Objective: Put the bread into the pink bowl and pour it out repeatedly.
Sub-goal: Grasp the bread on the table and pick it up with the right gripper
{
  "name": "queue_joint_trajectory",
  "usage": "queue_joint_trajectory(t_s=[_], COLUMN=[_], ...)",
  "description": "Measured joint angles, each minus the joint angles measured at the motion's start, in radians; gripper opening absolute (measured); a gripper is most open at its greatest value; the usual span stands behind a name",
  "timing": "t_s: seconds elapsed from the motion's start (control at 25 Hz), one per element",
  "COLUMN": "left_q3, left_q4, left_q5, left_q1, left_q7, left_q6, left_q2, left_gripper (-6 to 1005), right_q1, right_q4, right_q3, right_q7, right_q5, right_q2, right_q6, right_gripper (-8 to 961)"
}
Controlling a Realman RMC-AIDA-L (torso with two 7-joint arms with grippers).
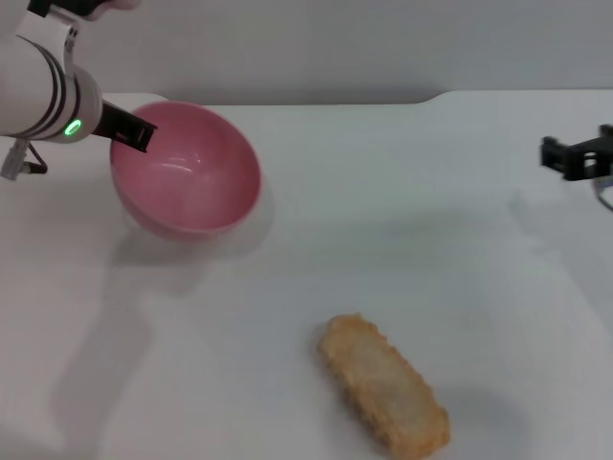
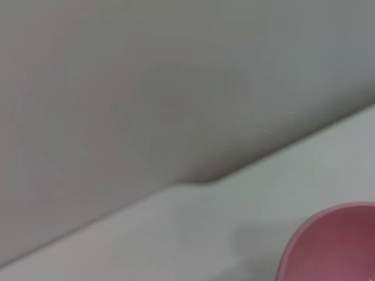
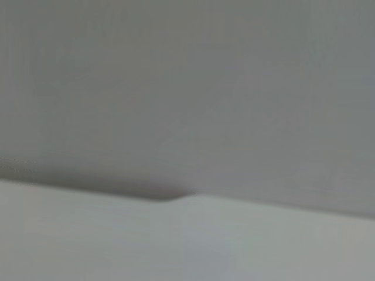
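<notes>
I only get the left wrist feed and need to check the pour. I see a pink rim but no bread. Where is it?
Observer: The bread lies on the table, outside the pink bowl, pale flat side up, near the robot.
Operator: Anything left in the bowl?
Observer: No, the head view shows it empty and tilted, with its opening facing the bread's side.
Operator: What's holding it?
Observer: The left gripper grips its rim on the far left side.
Operator: And the right arm?
Observer: The right gripper hangs at the table's right edge, apart from both the bread and the bowl.
</notes>
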Motion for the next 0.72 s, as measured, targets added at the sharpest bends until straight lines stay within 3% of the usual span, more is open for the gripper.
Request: queue_joint_trajectory(t_s=[0.36,0.72], left_q3=[0.021,0.041], left_q4=[0.003,0.002], left_q5=[-0.056,-0.056], left_q1=[-0.015,-0.023], left_q7=[0.026,0.025], left_q6=[-0.005,0.017], left_q2=[-0.003,-0.003], left_gripper=[39,39], right_q1=[0.149,0.177], right_q4=[0.085,0.071], right_q3=[-0.040,-0.130], right_q7=[0.015,0.027], right_q5=[0.197,0.276], right_q2=[-0.003,0.001], right_q6=[0.055,0.063], right_gripper=[673,673])
